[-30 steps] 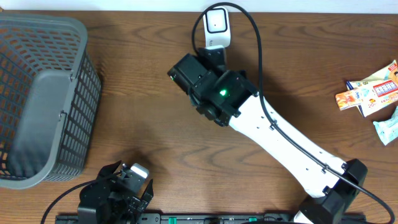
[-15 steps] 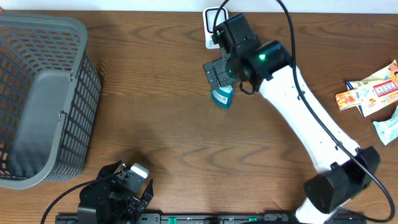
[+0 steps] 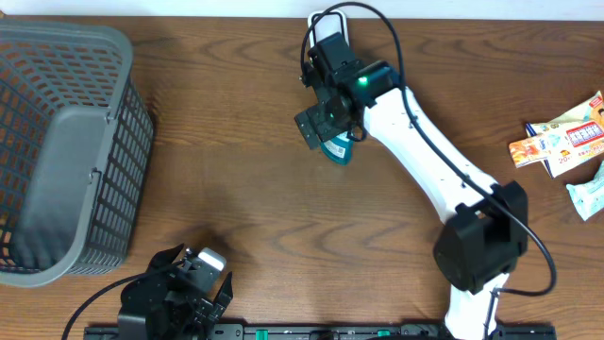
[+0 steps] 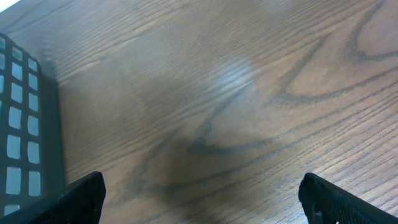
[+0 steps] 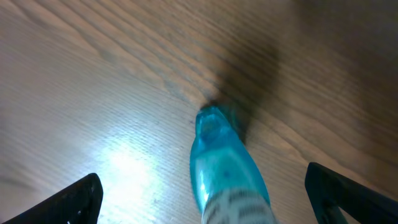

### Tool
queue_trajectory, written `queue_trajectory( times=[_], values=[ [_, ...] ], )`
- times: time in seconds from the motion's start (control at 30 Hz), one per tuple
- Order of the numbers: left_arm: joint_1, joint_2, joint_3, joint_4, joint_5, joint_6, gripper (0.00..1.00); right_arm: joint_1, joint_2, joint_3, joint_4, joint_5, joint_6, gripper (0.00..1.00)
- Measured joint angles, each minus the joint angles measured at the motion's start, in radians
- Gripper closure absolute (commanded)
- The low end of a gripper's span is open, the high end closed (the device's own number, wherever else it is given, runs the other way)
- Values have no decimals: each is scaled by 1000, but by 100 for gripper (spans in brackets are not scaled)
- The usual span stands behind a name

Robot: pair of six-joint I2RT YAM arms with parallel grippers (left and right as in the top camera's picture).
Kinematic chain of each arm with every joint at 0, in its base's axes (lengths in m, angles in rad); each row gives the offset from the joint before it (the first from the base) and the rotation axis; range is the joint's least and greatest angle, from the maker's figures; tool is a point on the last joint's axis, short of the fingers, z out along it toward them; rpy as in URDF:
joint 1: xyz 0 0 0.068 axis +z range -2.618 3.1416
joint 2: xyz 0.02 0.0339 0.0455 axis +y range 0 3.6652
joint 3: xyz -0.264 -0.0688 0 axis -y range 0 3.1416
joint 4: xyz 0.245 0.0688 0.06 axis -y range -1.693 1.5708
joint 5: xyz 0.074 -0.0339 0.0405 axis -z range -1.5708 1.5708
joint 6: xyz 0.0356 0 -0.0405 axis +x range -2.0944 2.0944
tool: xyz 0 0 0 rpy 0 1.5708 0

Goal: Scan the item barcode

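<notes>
Lying on open tabletop (image 3: 226,189), blue bottle (image 3: 337,151)

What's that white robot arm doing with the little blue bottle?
The right arm's pincer hangs wide open over a small blue bottle on the wooden table, close to the white scanner at the far edge. It isn't holding the bottle. The left pincer, open too, sits low near the front edge beside the grey basket, touching nothing.
</notes>
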Motion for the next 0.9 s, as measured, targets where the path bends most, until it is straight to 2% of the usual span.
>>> queue_trajectory(
  times=[0.3, 0.67, 0.9],
  values=[
    [0, 0, 0, 0, 0, 0, 1, 0, 64, 0, 13, 15, 0, 1],
    [0, 0, 0, 0, 0, 0, 1, 0, 64, 0, 12, 16, -7, 25],
    [0, 0, 0, 0, 0, 0, 1, 0, 64, 0, 9, 16, -8, 37]
  ],
)
